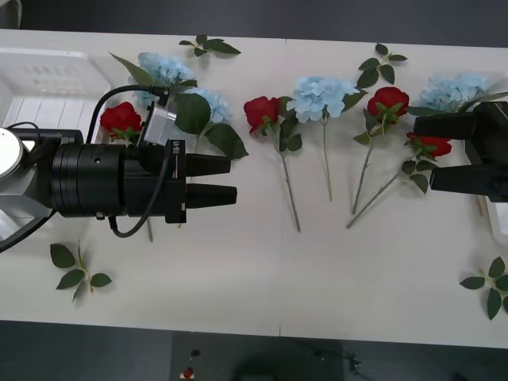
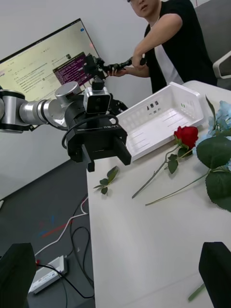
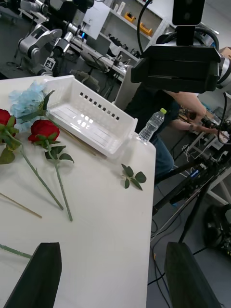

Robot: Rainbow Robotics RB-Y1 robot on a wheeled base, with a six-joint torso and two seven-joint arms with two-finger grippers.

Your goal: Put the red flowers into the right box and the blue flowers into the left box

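Red flowers (image 1: 263,111) and blue flowers (image 1: 321,95) are laid in a row across the far table (image 1: 254,270). Left gripper (image 1: 233,179) is held partly open and right gripper (image 1: 423,151) wide open, both empty. The left box (image 1: 44,75) is seen far left.

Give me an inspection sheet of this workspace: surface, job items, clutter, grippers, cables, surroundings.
Surface: white table, flowers laid across its far half.
Red flowers: four on the table, none boxed; one near the middle.
Blue flowers: four on the table, none boxed; one beside that rose.
Left box: nothing seen inside.
Right box: rim at the table's right edge; contents cannot be told.
Clutter: loose leaf sprigs on the table.
Left gripper: open, holding nothing, above the table.
Right gripper: open, above the table.
Cables: black cable looped on the left arm.
Surroundings: monitor; water bottle.
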